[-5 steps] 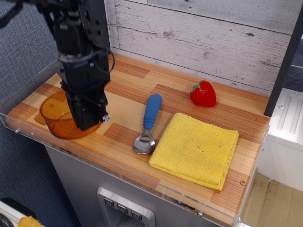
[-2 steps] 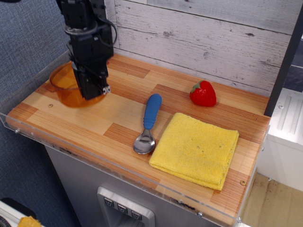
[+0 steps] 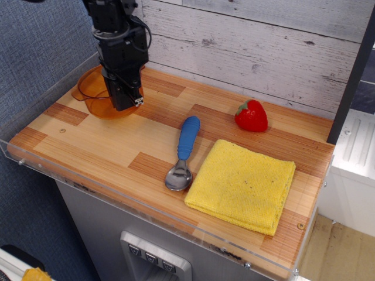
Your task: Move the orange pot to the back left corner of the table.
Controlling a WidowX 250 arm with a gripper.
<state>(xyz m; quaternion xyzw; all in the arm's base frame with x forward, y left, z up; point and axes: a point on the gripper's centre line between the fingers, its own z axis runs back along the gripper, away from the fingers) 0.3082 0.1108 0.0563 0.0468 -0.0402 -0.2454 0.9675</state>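
Observation:
The orange pot (image 3: 95, 92) is a translucent amber plastic pot near the back left corner of the striped wood table (image 3: 111, 143). My black gripper (image 3: 124, 100) reaches down over the pot's right rim and is shut on it. The gripper body hides the pot's right side and one handle. I cannot tell whether the pot rests on the table or hangs just above it.
A spoon (image 3: 183, 153) with a blue handle lies mid-table. A folded yellow cloth (image 3: 242, 184) lies to its right. A red toy strawberry (image 3: 251, 116) sits near the back wall. A clear acrylic rim (image 3: 35, 106) edges the table's left and front.
The gripper has carried the pot from the front left part of the table toward the back, ending near the back left corner.

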